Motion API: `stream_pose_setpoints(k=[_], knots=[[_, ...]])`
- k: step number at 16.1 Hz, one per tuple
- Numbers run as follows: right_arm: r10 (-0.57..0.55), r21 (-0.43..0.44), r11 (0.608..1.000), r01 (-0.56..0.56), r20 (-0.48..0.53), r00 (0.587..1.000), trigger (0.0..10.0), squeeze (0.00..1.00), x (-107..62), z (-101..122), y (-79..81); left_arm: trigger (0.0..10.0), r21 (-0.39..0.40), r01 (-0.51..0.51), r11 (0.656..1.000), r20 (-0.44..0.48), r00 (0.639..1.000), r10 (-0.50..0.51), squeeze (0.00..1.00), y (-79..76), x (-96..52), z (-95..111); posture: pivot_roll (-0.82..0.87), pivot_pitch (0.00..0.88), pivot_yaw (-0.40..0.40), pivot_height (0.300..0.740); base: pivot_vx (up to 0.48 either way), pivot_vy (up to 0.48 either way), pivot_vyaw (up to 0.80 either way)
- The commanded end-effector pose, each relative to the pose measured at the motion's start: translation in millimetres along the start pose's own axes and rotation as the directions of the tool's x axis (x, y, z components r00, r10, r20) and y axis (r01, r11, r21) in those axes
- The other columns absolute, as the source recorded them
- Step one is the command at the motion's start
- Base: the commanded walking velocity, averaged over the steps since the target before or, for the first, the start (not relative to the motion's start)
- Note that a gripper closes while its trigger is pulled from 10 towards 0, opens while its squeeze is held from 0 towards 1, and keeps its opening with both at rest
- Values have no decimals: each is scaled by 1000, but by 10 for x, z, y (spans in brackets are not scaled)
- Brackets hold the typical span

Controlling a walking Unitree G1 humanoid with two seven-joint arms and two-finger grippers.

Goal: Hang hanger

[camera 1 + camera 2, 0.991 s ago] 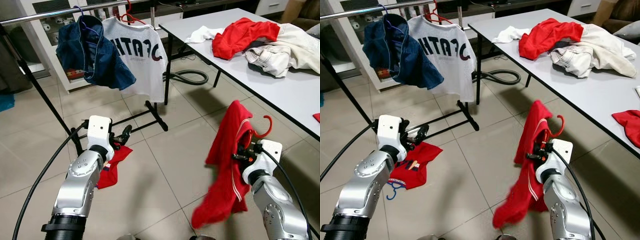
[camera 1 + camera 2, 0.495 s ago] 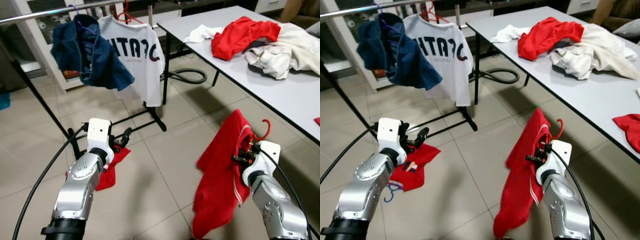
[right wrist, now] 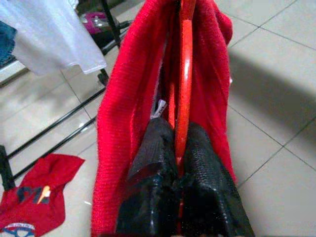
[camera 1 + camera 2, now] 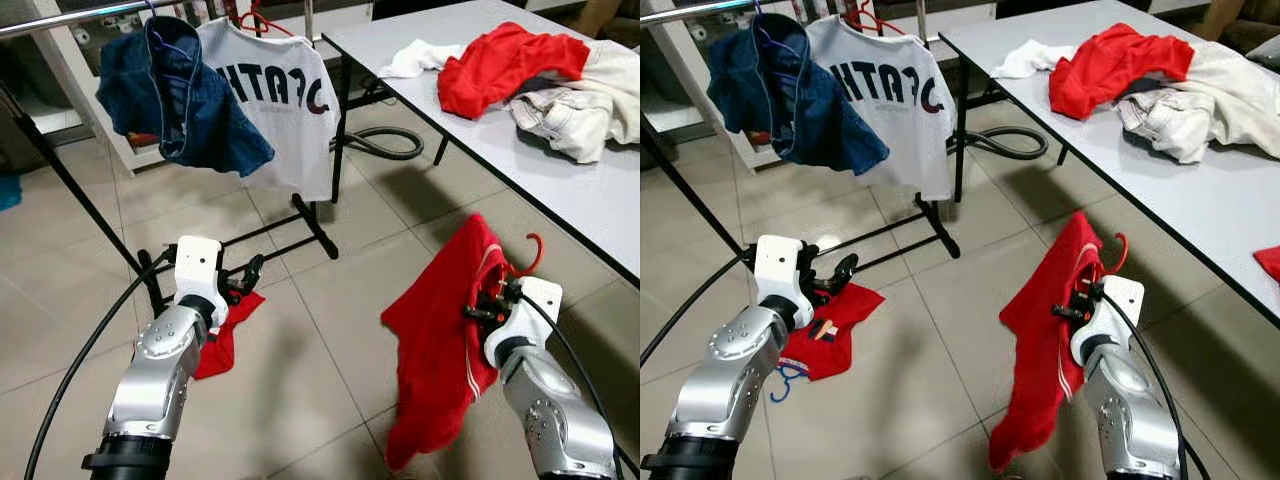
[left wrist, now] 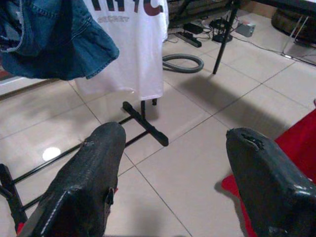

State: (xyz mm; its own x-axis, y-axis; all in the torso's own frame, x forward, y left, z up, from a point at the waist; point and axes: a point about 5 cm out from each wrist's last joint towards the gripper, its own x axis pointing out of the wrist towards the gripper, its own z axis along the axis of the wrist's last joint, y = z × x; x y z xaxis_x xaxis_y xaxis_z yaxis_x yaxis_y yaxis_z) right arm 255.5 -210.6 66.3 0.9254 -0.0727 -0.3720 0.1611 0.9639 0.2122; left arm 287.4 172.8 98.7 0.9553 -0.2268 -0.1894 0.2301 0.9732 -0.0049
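My right gripper is shut on a red hanger that carries a red sweater. The hanger's hook sticks up beside the gripper, and the sweater hangs down toward the tiled floor. At the back left, the metal clothes rail holds a blue denim garment and a white printed T-shirt. My left gripper is open, low in front of the rack's base, with nothing between its fingers.
A red T-shirt and a blue hanger lie on the floor by the rack's black foot. At right, a white table carries a pile of red and white clothes. A hose coils under it.
The head view has shifted slightly. The red sweater has swung and settled under my right gripper, which still holds the hanger. The left arm has hardly moved.
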Motion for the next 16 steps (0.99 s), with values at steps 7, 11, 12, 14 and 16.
stream_pose_setpoints(k=[7, 11, 12, 14, 16], knots=[[34, 63, 997, -40, 99, 995, 10000, 0, 1, 156, 47, 10000, 5, 23, 1000, 7, 1000, -23, 0, -11, 17, 30, -41, 57, 40, 740, 270, 0, 0], [56, 144, 986, -83, 181, 982, 10000, 0, -20, 218, 36, 10000, 5, 25, 1000, 6, 1000, -25, 0, -6, 25, 33, -43, 58, 47, 740, 272, 0, 0], [43, 147, 987, -70, 181, 983, 10000, 0, -18, 202, 32, 10000, 6, 29, 1000, 5, 1000, -29, 0, -11, 26, 31, -45, 59, 50, 740, 277, 0, 0], [40, 140, 988, -68, 192, 981, 10000, 0, -23, 169, 42, 10000, 8, 38, 999, 5, 999, -38, 0, -20, 35, 37, -47, 59, 55, 740, 323, 0, 0], [51, 81, 994, -69, 200, 978, 10000, 0, -29, 115, 46, 10000, 7, 50, 999, 8, 999, -50, 0, -35, 50, 45, -52, 60, 61, 740, 353, 0, 0]])
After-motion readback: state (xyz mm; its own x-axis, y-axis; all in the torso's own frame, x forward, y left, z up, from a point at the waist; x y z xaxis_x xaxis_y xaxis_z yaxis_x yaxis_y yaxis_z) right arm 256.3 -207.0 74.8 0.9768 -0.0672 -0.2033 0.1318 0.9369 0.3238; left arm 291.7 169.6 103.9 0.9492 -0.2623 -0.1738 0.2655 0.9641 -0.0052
